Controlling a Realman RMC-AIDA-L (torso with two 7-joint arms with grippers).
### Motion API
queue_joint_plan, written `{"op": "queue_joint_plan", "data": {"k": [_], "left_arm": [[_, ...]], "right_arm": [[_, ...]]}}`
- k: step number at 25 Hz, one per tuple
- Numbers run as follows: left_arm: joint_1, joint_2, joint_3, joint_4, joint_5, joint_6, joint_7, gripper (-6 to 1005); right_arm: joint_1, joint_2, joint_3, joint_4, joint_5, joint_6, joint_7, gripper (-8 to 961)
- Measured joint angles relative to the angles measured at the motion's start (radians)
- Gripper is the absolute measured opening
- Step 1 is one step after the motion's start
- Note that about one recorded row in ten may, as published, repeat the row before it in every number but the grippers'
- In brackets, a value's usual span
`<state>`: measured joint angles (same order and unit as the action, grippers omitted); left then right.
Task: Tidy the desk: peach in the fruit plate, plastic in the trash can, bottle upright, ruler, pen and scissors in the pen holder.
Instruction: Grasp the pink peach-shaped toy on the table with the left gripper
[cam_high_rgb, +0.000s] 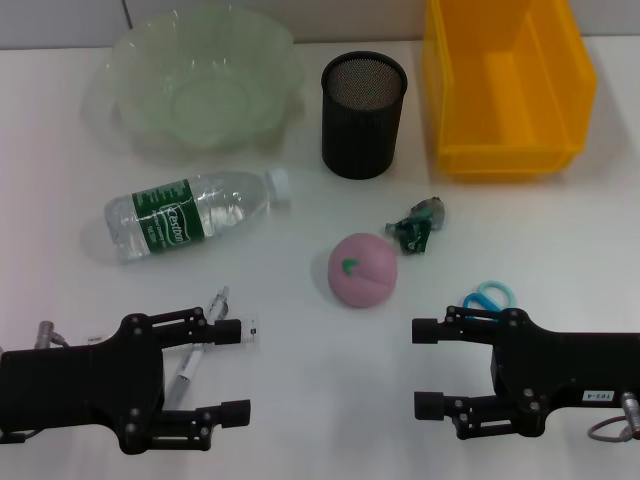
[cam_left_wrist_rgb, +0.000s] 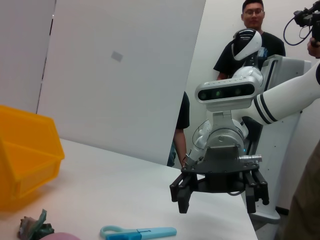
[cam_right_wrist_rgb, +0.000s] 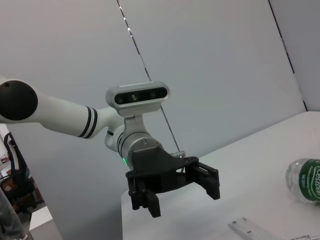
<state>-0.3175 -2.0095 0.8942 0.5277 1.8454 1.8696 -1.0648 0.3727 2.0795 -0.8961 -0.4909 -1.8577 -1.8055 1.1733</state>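
left gripper (cam_high_rgb: 238, 370) spread wide, empty, pen (cam_high_rgb: 190, 362) right under it | right gripper (cam_high_rgb: 428, 367) wide too, scissors (cam_high_rgb: 488, 296) just behind | white desk (cam_high_rgb: 300, 330)

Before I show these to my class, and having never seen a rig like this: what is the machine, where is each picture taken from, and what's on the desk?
It is a two-armed robot. The top picture looks down from its head: the left end effector and the right end effector hover open near the front of the white desk, holding nothing. The other two pictures come from wrist cameras, each showing the opposite arm.

On the desk: a pale green fruit plate, a black mesh pen holder and a yellow trash can at the back; a bottle lying on its side; a pink peach; a crumpled green plastic wrapper; blue scissors by the right arm; a pen and ruler by the left.
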Motion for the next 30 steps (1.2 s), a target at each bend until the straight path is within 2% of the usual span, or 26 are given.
{"op": "queue_joint_plan", "data": {"k": [13, 17, 20, 24, 30], "left_arm": [[-0.002, -0.008, -0.006, 0.002, -0.002, -0.010, 0.009, 794], [-0.004, -0.010, -0.027, 0.003, -0.008, -0.011, 0.006, 793], [-0.012, -0.012, -0.088, 0.006, -0.008, -0.005, 0.002, 792], [-0.019, -0.013, -0.126, 0.013, -0.008, -0.009, -0.011, 791], [-0.034, -0.019, -0.140, 0.039, -0.003, -0.031, -0.054, 789]], "right_arm": [[-0.001, 0.001, 0.000, 0.000, 0.000, 0.000, 0.000, 812], [-0.002, 0.001, 0.002, 0.004, 0.000, 0.000, -0.003, 812], [-0.007, 0.002, 0.008, 0.005, 0.000, 0.000, -0.008, 812], [-0.013, 0.002, 0.010, 0.009, 0.005, 0.002, -0.022, 812], [-0.015, 0.005, 0.012, 0.026, 0.012, 0.014, -0.058, 811]]}}
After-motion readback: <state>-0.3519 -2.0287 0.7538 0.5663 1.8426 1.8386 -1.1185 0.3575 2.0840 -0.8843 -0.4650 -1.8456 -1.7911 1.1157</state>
